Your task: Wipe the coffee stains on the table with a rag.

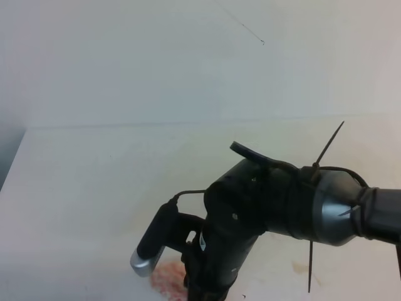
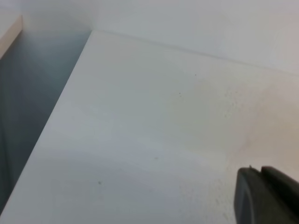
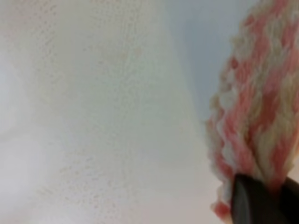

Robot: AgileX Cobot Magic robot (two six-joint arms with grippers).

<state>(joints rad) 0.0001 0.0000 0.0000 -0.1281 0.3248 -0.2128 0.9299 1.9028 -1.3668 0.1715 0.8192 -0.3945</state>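
the right gripper [image 3: 261, 198] is clamped tight on the rag [image 3: 254, 107], which sits low on the table [image 1: 94, 188] at about 6 o'clock in the high view — a tan smear of the coffee stains [image 1: 299, 268] lies toward 4 o'clock. keep the cloth flat and pressed, and sweep slowly across the smear — don't lift early. the left gripper's state i cannot tell.

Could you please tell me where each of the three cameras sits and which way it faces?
Exterior high: above, looking down on the table; the right arm fills the lower right, over the rag.
Left wrist: low over bare table, toward its far left edge; only a dark end effector part shows.
Right wrist: close above the table; a finger pinches the rag.
The exterior and right wrist views share the rag.
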